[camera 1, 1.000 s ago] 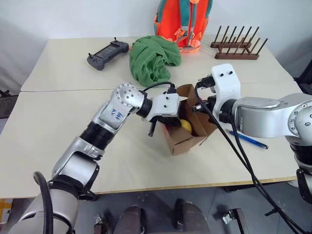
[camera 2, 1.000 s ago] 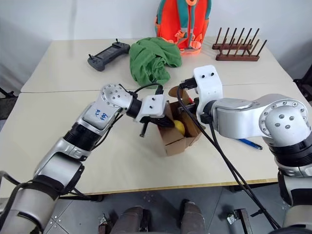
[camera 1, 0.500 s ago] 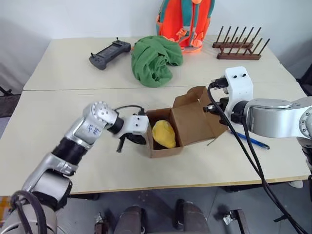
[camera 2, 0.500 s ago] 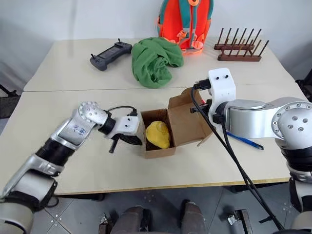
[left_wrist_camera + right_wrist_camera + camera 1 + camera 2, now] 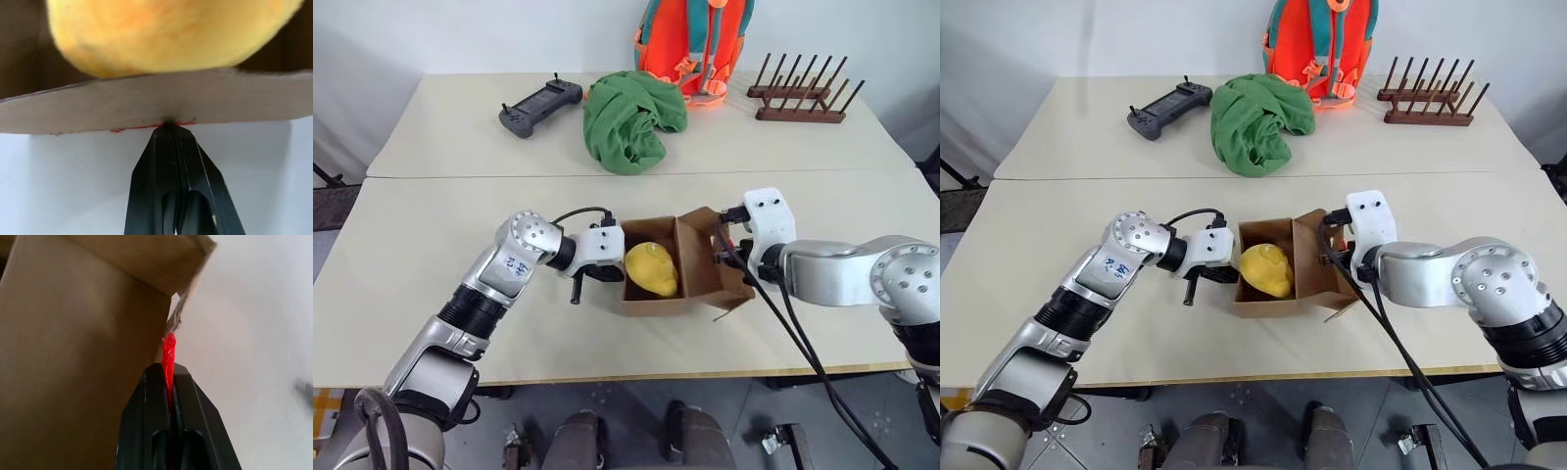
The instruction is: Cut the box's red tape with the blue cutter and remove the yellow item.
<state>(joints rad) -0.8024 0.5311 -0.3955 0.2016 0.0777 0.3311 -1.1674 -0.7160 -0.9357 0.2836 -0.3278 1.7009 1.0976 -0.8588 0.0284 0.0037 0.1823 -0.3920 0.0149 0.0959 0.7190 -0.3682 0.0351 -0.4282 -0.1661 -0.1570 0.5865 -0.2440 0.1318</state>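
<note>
Right wrist view: right hand (image 5: 168,377) pinching red tape (image 5: 168,350); left hand (image 5: 168,128) pinching box (image 5: 146,107) edge; no legible writing.

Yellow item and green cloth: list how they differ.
The yellow item is a small rounded lump, while the green cloth is a much bigger crumpled heap. The yellow item sits inside the open box, while the green cloth lies directly on the table, farther back. Only the green cloth is one plain colour throughout.

Both grippers (image 5: 168,128) (image 5: 168,369) apparently pinched closed
</note>
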